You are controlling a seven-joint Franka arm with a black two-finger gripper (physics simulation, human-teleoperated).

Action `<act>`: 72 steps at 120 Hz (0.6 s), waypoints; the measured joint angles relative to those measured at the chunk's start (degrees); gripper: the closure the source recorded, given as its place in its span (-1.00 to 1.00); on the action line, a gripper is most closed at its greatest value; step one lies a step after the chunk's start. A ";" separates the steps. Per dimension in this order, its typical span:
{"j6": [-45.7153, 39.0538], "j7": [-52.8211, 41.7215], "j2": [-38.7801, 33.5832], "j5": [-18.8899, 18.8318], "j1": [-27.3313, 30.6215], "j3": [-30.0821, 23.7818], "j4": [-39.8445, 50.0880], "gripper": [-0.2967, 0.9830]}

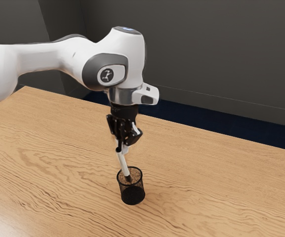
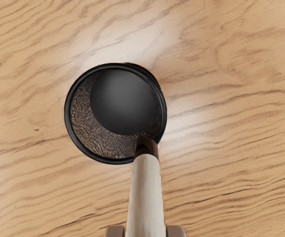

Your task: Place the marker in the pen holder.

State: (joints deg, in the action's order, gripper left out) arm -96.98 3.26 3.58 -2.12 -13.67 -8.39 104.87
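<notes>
The gripper (image 1: 122,146) is pinching the marker (image 1: 123,163), its dark tip (image 2: 146,146) seemingly entering the pen holder (image 1: 133,194), insertion calling for lowering before release.

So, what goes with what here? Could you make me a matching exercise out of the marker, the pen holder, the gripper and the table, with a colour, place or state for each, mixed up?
Things:
1. marker
2. pen holder
3. gripper
4. table

Descriptions:
A. light brown, with a streaky wood grain
B. closed on something slim from two sides
C. slanted, mostly whitish, its dark lower end at a round opening
D. black and round, standing upright, open at the top

Right pairs: 1-C, 2-D, 3-B, 4-A
</notes>
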 joint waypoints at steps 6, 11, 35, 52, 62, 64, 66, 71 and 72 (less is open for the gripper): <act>0.33 0.32 0.16 -0.19 0.96 0.02 -1.17 0.55; 0.56 0.57 0.55 -0.35 1.59 0.09 -1.70 0.55; 1.12 1.48 5.42 -0.63 1.51 0.21 -4.49 0.52; 1.15 1.96 7.84 -0.08 2.68 0.28 -5.05 0.17; 1.20 2.20 7.94 0.30 3.35 0.31 -5.08 -0.06; 1.25 2.25 7.40 0.40 3.41 0.31 -5.08 -0.10; 1.42 2.29 6.54 0.85 3.54 0.29 -5.08 -0.13; 1.96 2.39 3.23 3.11 4.81 0.37 -5.20 -0.20; 2.08 2.41 2.54 3.57 5.29 0.40 -5.30 -0.21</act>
State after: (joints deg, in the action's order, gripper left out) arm -94.90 5.67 6.12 1.45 -8.38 -8.00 99.57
